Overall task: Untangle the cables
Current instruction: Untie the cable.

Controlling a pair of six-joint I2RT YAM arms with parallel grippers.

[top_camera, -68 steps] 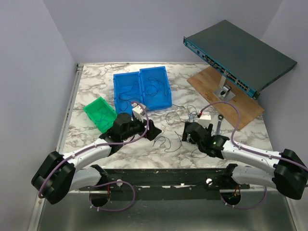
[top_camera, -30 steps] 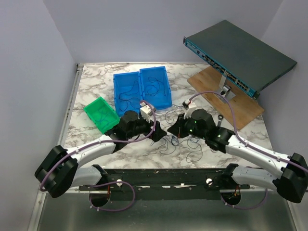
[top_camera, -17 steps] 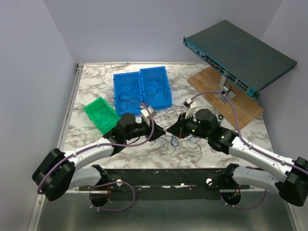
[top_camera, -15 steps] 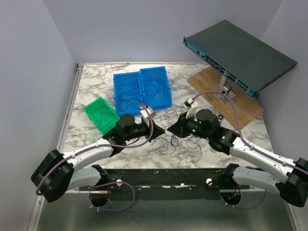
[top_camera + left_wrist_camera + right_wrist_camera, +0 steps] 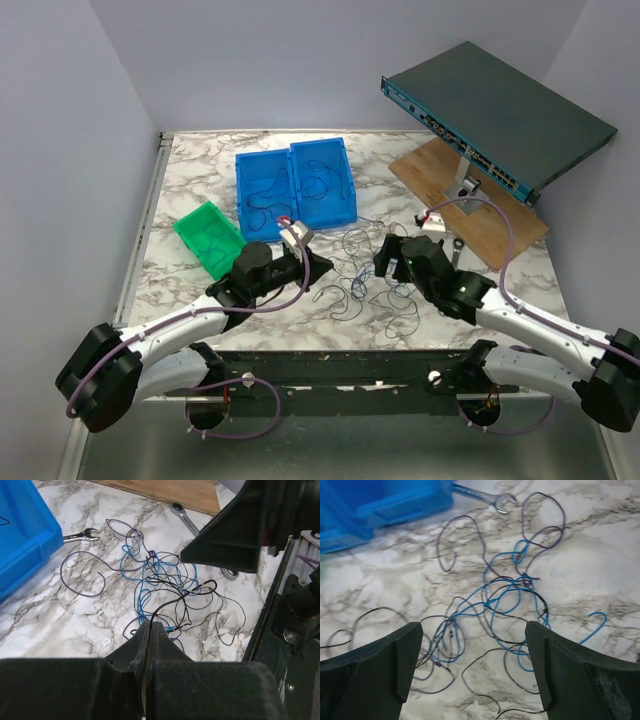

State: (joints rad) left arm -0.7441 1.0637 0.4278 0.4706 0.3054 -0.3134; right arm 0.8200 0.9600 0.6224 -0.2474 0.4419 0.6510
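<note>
**Left claw** [image 5: 148, 626], nearest the arm bases: pressed together, pinching 1 dark strand of the cables [image 5: 160, 580], which runs up from the heap into its tips. **Right claw** [image 5: 474, 630]: spread wide above the same heap, holding nothing. The cables, blue and dark grey, lie knotted on the marble surface [image 5: 190, 170] between the 2 claws. Just beyond them lies a silver wrench [image 5: 485, 496], then 2 blue bins [image 5: 295, 185] and 1 green bin [image 5: 208, 238], each holding thin wires. Farthest: a wooden board [image 5: 470, 200] under a tilted network switch [image 5: 495, 115].
</note>
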